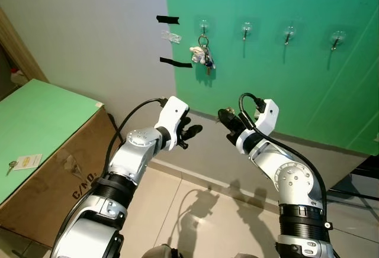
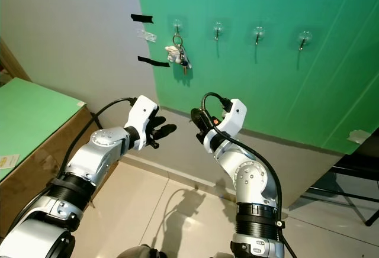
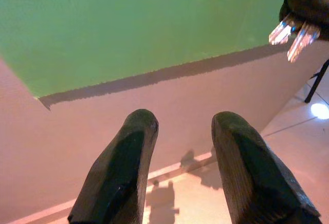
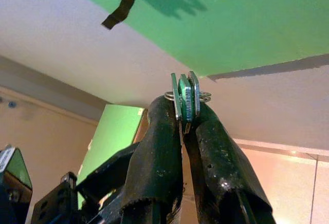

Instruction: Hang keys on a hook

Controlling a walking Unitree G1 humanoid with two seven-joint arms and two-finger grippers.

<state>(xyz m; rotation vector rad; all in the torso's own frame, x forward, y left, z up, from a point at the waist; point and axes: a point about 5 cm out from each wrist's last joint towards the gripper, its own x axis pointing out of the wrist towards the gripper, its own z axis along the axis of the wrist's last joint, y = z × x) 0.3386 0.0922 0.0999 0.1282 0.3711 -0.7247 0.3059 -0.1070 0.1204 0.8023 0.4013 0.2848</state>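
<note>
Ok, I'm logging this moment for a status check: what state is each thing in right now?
Right gripper: shut on keys, held up below the hooks.
Left gripper: open, holding nothing.
Leftmost hook: already carries a hanging key bunch.
Second hook, third hook, fourth hook: all bare.

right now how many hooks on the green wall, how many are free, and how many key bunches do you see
hooks: 4, first, second, third, fourth
free hooks: 3
key bunches: 3, hanging bunch on the first hook, held bunch pinched in the right gripper, tagged one on the green table at the left
left gripper: open, holds nothing
total: 4 hooks plus 3 bunches, 7 things
</note>
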